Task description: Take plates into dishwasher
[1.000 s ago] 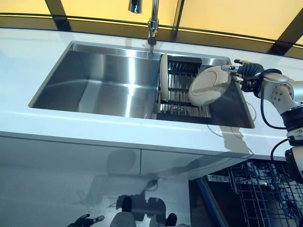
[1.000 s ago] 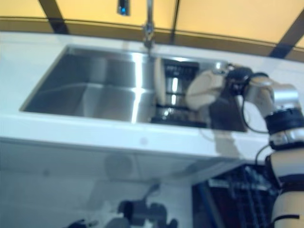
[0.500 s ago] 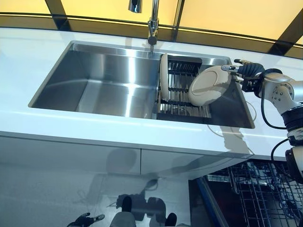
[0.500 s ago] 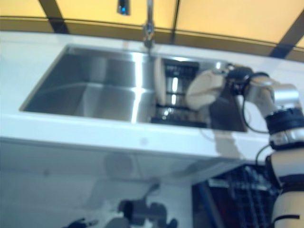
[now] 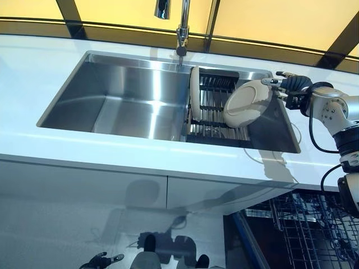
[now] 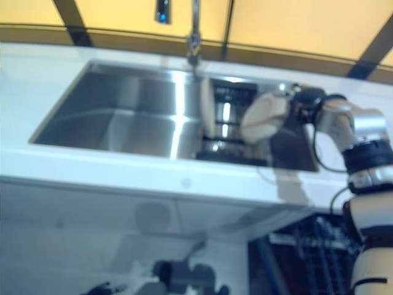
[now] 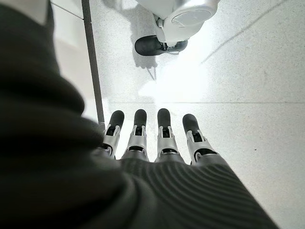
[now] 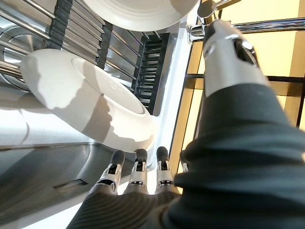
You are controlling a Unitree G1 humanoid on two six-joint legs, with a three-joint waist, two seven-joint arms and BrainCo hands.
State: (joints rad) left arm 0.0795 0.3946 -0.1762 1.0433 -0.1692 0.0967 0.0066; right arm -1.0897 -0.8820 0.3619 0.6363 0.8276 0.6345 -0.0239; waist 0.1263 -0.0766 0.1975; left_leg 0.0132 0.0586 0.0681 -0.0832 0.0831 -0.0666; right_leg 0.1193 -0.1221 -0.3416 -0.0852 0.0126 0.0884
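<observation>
A white plate [image 5: 247, 104] leans tilted over the dark dish rack [image 5: 216, 112] in the right part of the sink. My right hand [image 5: 290, 88] is at the plate's right rim. In the right wrist view the fingers [image 8: 138, 164] are straight just under the plate's rim [image 8: 95, 114], and the thumb [image 8: 224, 43] is held apart; I cannot tell whether they touch it. A second white plate [image 5: 194, 92] stands upright at the rack's left end and also shows in the right wrist view [image 8: 138, 12]. My left hand [image 7: 152, 138] hangs low over the floor, open and empty.
The steel sink [image 5: 123, 101] is set in a white counter [image 5: 112, 148], with a faucet [image 5: 182, 28] at the back. The open dishwasher's wire rack [image 5: 314, 230] is at the lower right, below the counter. White cabinet fronts [image 5: 84, 196] fill the lower left.
The view has shifted slightly. The right hand and the plate have not visibly moved.
</observation>
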